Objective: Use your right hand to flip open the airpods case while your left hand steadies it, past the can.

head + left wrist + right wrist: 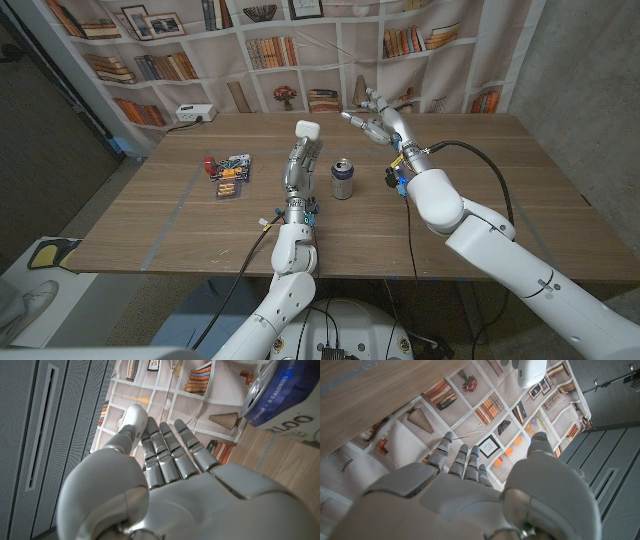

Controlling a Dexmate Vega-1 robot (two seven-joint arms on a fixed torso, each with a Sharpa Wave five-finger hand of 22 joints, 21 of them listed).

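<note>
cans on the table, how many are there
1. The can stands upright near the table's middle, just right of the left hand, which holds the white airpods case raised. None seems hidden.

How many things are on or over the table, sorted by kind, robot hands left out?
AirPods case, white, held up by the left robot hand: 1
Can, standing upright on the table: 1
Small pack of colourful items: 1
Power strip, white, at the far edge: 1
Total: 4
</note>
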